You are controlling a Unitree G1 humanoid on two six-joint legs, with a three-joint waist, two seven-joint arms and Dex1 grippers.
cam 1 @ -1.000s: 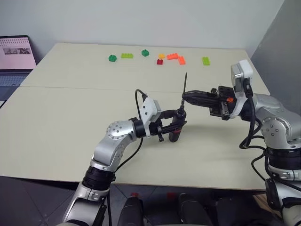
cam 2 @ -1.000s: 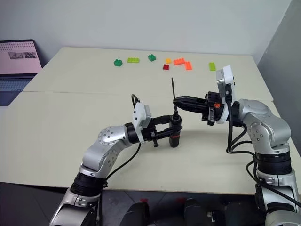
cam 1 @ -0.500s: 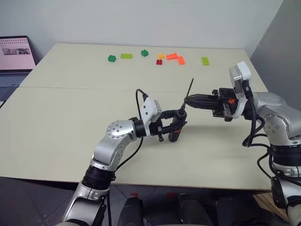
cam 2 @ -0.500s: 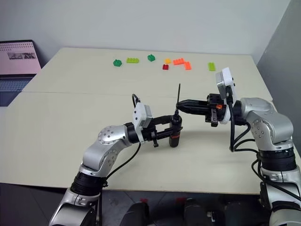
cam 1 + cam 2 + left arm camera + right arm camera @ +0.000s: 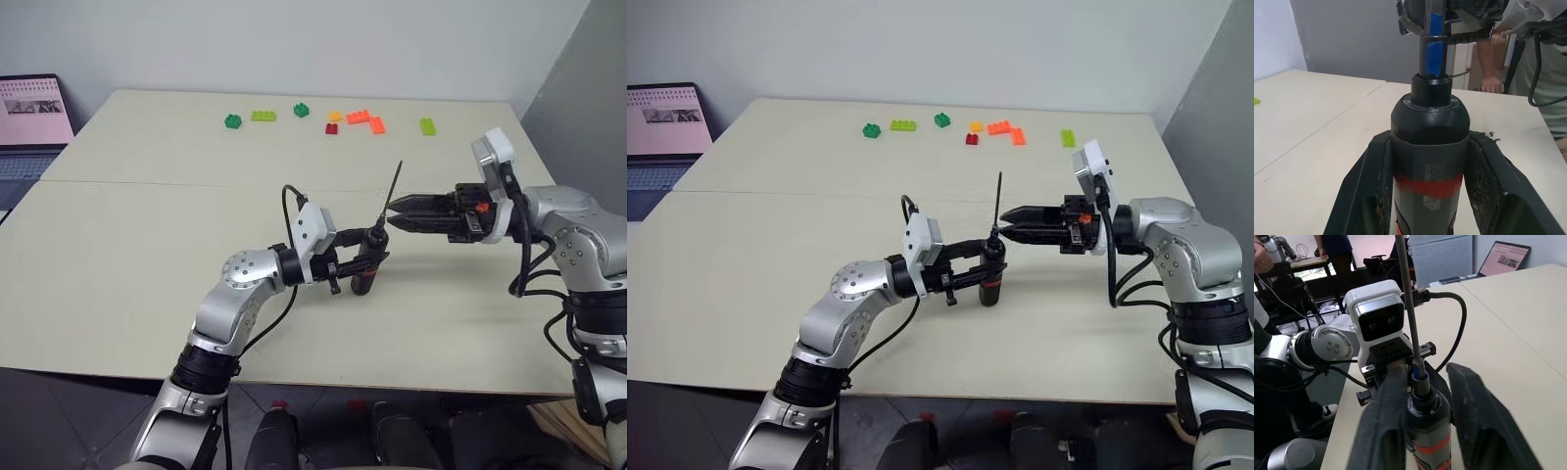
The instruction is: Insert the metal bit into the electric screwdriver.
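The electric screwdriver (image 5: 363, 274) stands upright above the table, black with a red band (image 5: 1430, 187), and my left gripper (image 5: 370, 259) is shut on its body. The metal bit (image 5: 391, 191), a thin dark rod, rises from the screwdriver's tip (image 5: 1419, 378) and leans slightly to the right. My right gripper (image 5: 391, 211) reaches in level from the right at the height of the bit's lower end. It is open, with one finger on each side of the bit (image 5: 1409, 308) and a gap between them.
Several coloured toy bricks, green (image 5: 233, 120) and orange (image 5: 367, 119) among them, lie in a row at the table's far edge. A laptop (image 5: 29, 117) stands off the table's left end. A grey wall panel (image 5: 588, 88) rises at the right. A person's arm (image 5: 1484, 68) shows behind the table.
My right gripper's fingers have parted from the bit. The bit went from upright to leaning slightly right. The left gripper and screwdriver have stayed still.
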